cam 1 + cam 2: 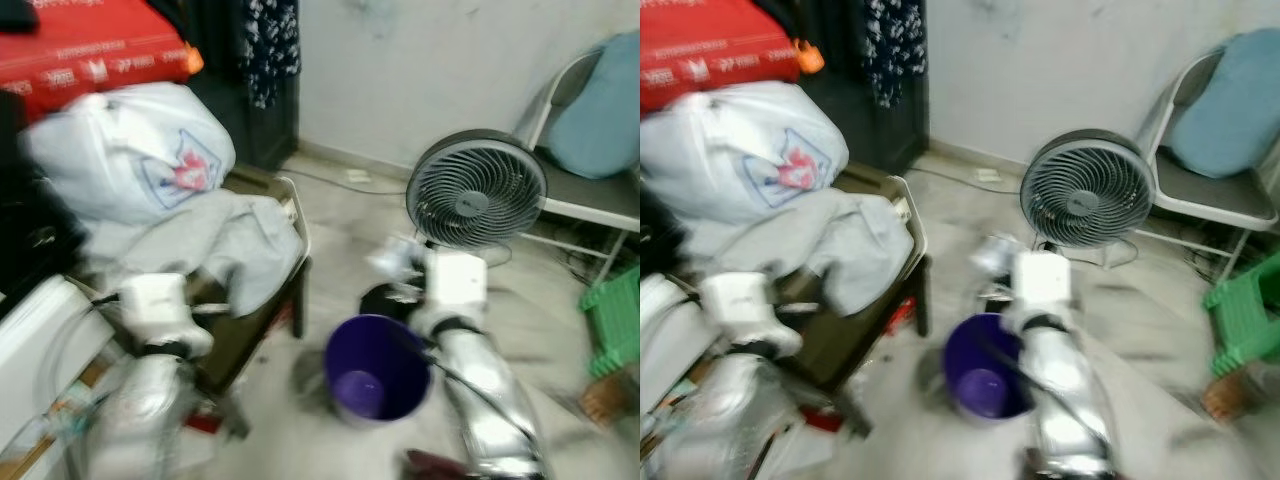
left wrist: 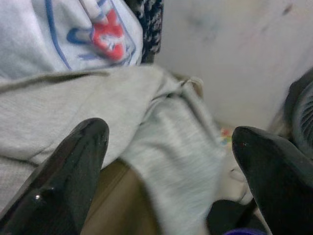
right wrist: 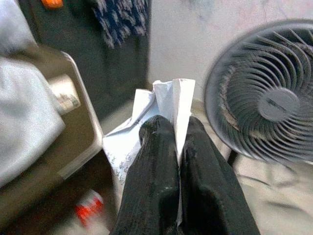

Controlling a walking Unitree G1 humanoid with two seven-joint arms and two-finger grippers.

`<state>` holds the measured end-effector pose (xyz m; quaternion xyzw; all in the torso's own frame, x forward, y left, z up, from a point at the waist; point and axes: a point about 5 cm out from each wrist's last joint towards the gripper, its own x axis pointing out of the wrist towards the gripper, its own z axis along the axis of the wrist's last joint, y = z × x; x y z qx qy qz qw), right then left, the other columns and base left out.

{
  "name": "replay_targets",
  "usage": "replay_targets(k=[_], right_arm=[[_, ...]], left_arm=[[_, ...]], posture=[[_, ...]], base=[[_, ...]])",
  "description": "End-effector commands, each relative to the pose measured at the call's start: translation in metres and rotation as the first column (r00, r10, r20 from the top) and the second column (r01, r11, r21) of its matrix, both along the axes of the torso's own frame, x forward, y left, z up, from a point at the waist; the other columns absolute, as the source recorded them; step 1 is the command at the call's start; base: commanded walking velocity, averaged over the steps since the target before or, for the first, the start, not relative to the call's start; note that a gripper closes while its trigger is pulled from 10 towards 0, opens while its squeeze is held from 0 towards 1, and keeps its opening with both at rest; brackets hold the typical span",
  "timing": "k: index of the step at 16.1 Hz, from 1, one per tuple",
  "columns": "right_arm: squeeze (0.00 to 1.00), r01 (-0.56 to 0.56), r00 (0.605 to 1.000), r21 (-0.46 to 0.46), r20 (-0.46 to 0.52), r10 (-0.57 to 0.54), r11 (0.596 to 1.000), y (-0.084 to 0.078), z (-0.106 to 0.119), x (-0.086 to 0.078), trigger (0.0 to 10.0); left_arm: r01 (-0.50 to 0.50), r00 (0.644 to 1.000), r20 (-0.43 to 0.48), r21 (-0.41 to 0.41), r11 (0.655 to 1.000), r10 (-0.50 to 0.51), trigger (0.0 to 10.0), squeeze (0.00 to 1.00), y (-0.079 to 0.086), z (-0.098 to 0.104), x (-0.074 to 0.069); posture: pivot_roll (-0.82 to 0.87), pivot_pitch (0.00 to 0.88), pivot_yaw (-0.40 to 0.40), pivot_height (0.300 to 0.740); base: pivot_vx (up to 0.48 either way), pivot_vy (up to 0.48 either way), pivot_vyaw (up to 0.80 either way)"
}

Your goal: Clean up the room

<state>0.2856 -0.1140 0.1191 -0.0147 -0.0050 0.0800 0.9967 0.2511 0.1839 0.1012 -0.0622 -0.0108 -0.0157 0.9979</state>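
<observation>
Both head views are smeared by motion, so the silver arms and the crumpled paper [image 1: 393, 262] just above the purple bucket [image 1: 377, 368] lose their outlines. The bucket's right rim is hidden behind the right arm. Print on the paper is too small to read. Left of the bucket, the grey cloth [image 1: 215, 243] covers part of a table, and the red box [image 1: 90, 50] beyond it is cut off by the frame's top.
</observation>
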Motion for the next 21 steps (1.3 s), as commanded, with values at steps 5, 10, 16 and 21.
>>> replay_targets(k=[5, 10, 16, 21], right_arm=[[0.00, 0.044, 0.999, -0.020, -0.023, -0.044, 0.999, -0.016, -0.006, -0.001, 10.0], [0.00, 0.024, 1.000, -0.013, -0.012, -0.024, 1.000, -0.013, -0.006, 0.001, 10.0], [0.00, -0.003, 1.000, -0.041, -0.006, 0.003, 0.999, -0.005, -0.007, 0.004, 10.0], [0.00, 0.013, 1.000, -0.060, 0.000, -0.013, 0.998, -0.001, -0.006, 0.011, 10.0]], left_arm=[[0.045, 0.999, 0.025, -0.012, 0.999, -0.044, 10.0, 0.00, -0.014, 0.007, 0.005], [0.032, 0.999, 0.025, 0.001, 0.999, -0.032, 10.0, 0.00, -0.012, 0.006, 0.006], [0.055, 0.998, 0.030, 0.040, 0.998, -0.057, 10.0, 0.00, -0.009, 0.006, 0.004], [0.134, 0.986, 0.084, 0.100, 0.986, -0.142, 10.0, 0.00, -0.013, 0.015, 0.001]], posture=[[-0.03, 0.080, -0.032, 0.740], [-0.03, 0.078, -0.028, 0.740], [-0.02, 0.074, -0.027, 0.740], [-0.02, 0.074, -0.027, 0.740]], base=[[0.302, 0.000, -0.39], [0.113, 0.000, -0.16], [0.000, 0.000, 0.40], [0.000, 0.000, 0.76]])
